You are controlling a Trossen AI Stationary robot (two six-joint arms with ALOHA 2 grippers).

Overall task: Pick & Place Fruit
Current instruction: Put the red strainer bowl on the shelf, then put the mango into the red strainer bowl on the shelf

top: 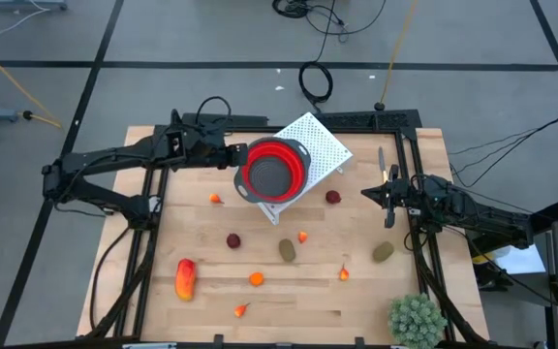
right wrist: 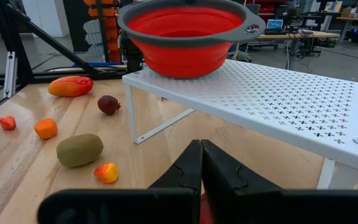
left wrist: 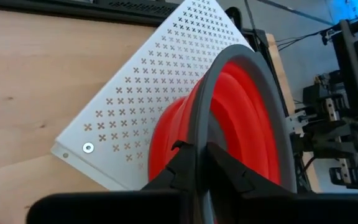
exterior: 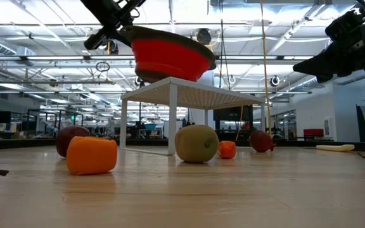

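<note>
Your left gripper (top: 236,155) is pinched shut on the grey rim of the red bowl (top: 273,169), holding it tilted just above the white perforated stand (top: 320,143); that grip on the rim looks meant to set the bowl flat on the raised shelf, where it can take the fruit. From table height, the bowl's base sits at or barely over the stand's top, so you cannot tell whether it touches yet.

Your right gripper (top: 387,199) waits above the table's right side, its fingers closed together with nothing clearly between them.

The fruit is all on the wood, none of it in the bowl: a dark red ball (top: 332,197) just beside the stand, another (top: 233,240) nearer the middle, two brown-green ovals (top: 287,250) and (top: 383,253), small orange bits (top: 256,279) scattered about, and the longer red-orange piece (top: 185,278) toward the front left. The spiky green plant (top: 417,320) stands in the front right corner, apart from everything
</note>
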